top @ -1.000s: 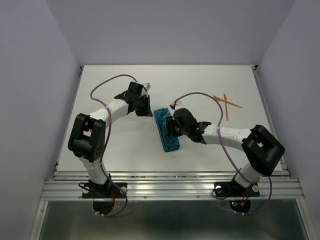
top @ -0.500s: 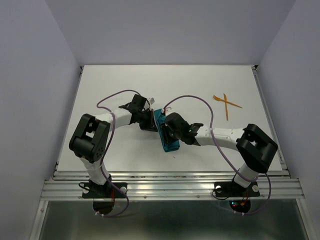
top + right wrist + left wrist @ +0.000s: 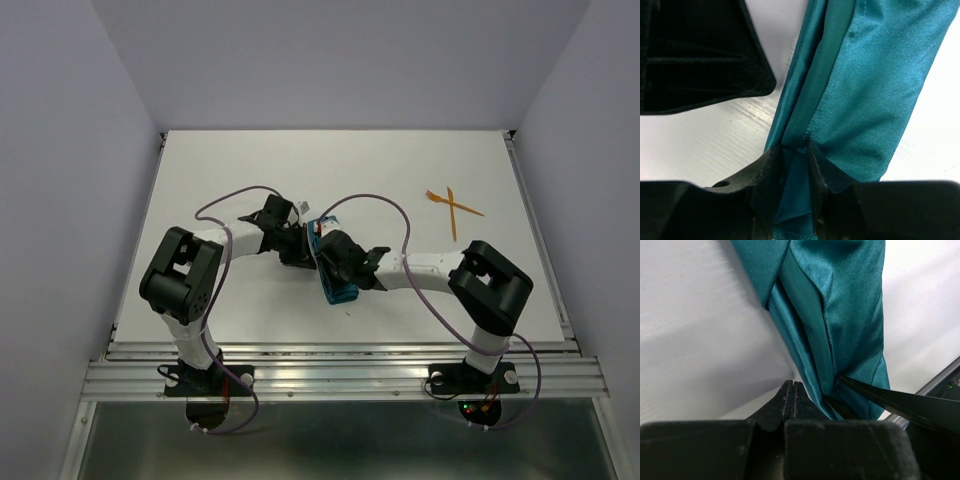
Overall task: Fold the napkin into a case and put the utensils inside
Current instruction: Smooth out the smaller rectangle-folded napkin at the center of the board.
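The teal satin napkin, already folded into a narrow flat pouch, lies at the middle of the white counter, and both arms meet over it, probably to open its layered long edge so the pouch can take cutlery. The right gripper has its jaws drawn in around one thin fold of that edge; in the right wrist view the cloth fills the narrow gap between the fingers, so it appears pinched there, ready to be lifted away from the layers beneath. The left gripper is fully closed with nothing between its fingers, its tip resting on the counter just beside the napkin's edge, likely to steady the cloth or slip under the flap. The two slim orange plastic utensils lie crossed, well apart at the upper right of the overhead view and untouched, so loading has not begun. The left arm bends up from the lower left and reaches rightward to the centre; the right arm stretches low from the lower right, forearm pointing left.
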Tool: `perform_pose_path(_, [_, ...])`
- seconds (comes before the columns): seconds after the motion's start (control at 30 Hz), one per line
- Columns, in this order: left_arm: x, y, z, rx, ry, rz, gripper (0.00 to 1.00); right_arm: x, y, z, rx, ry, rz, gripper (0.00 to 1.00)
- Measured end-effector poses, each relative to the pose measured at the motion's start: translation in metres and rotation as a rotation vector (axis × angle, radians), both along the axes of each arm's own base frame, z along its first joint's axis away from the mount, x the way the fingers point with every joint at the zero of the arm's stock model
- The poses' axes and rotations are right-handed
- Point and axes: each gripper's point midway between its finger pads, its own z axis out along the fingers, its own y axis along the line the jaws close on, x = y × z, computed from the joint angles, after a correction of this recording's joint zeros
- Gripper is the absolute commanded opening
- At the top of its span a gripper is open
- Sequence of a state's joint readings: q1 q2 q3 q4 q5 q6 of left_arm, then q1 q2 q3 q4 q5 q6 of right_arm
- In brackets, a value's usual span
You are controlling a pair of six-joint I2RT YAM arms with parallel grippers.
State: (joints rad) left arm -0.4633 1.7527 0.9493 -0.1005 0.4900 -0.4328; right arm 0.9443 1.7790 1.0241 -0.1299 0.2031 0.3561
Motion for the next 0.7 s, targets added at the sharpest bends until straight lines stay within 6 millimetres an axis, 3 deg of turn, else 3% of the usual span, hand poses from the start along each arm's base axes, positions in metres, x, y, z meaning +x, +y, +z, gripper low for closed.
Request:
perform_pose_path(0.13, [-0.005,0.001,-0.005,0.001,0.014,-0.003,0.0,0.003,-0.002,-0.001,-0.01,-0.01,-0.012,0.08])
perform_pose_path(0.23, [-0.007,0.0,-0.007,-0.009,0.026,-0.008,0.0,0.004,-0.003,-0.001,-0.016,-0.017,-0.019,0.01])
perform_pose_path(0.7, [-0.009,-0.014,-0.007,-0.055,0.027,-0.034,0.0,0.01,-0.003,0.005,-0.014,-0.04,-0.033,0.01])
